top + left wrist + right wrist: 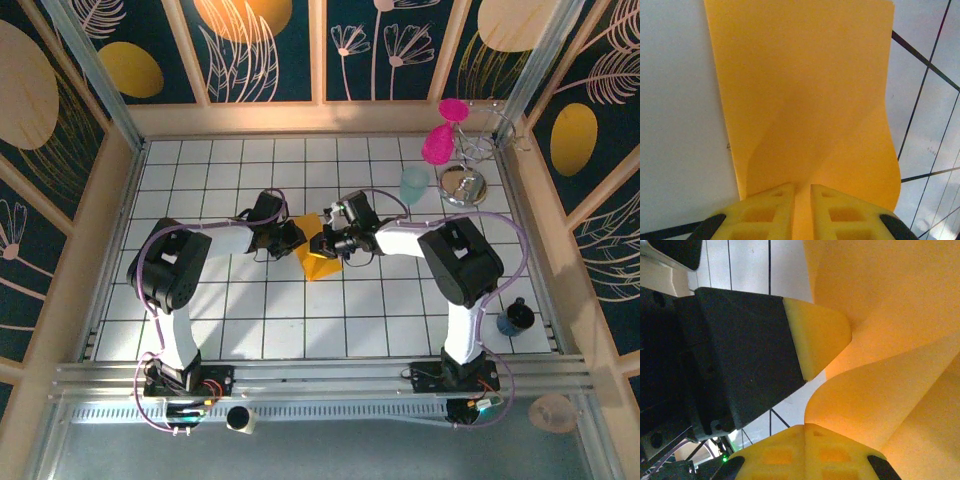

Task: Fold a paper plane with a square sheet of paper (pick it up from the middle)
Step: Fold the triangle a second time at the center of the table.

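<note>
Two arms: left arm [172, 285], right arm [458, 262]. White links, black joint housings, lilac cables [143, 245] looped alongside. Jaws yellow, moulded with square recesses.

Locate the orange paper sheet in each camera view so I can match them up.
Top external: square sheet of paper at table centre, bent upward.
Left wrist: sheet spans the middle, top edge to bottom.
Right wrist: sheet covers the right half, buckled.
Shared landmark: white tiled table with dark grid lines.
</note>
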